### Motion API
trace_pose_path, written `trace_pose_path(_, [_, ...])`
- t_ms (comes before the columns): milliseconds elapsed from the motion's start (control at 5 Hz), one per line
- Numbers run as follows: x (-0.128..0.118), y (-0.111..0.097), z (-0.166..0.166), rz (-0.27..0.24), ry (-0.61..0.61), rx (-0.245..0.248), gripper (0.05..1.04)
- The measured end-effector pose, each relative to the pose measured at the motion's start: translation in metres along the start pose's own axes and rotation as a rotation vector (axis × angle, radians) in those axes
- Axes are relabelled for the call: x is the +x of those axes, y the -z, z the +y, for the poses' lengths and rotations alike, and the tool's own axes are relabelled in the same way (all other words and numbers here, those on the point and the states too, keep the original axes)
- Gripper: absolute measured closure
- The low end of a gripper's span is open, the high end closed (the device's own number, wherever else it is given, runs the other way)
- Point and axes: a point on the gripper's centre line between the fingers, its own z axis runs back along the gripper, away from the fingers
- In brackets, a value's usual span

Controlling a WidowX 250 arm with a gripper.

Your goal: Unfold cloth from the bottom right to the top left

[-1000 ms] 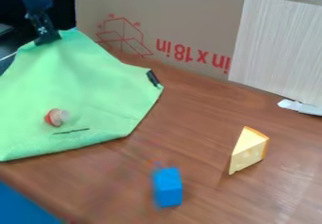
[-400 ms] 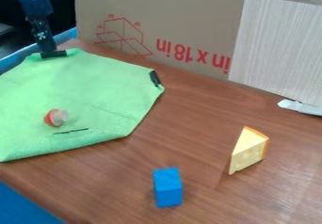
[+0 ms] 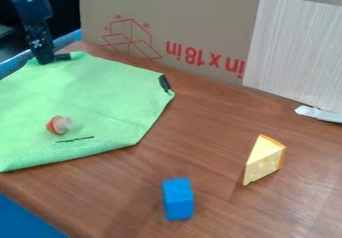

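Note:
The black gripper [image 3: 45,61] is at the upper left, its tip down at the back edge of the green cloth near a black tag. How its fingers stand cannot be made out. The green cloth [image 3: 100,94] lies spread nearly flat on the left part of the brown table, with a second black tag at its right corner and a short dark line near the front edge. A small red and pale toy [image 3: 59,125] rests on the cloth.
On the brown table [image 3: 207,127] stand a blue block [image 3: 178,199] at front centre and a yellow cheese wedge [image 3: 264,159] to the right. A cardboard panel [image 3: 194,12] and a pale wood-grain board [image 3: 297,47] rise behind. A white object [image 3: 319,113] lies by the board.
The cloth's raised back corner has come down onto the table, its surface flatter. The gripper has lowered, then shifted slightly left. The blue block and cheese have not moved.

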Motion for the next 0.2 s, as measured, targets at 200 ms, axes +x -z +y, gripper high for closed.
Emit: trace_pose_path(200, [0.0062,-0.0217,-0.0468,-0.028,0.111,-0.006,0.083])
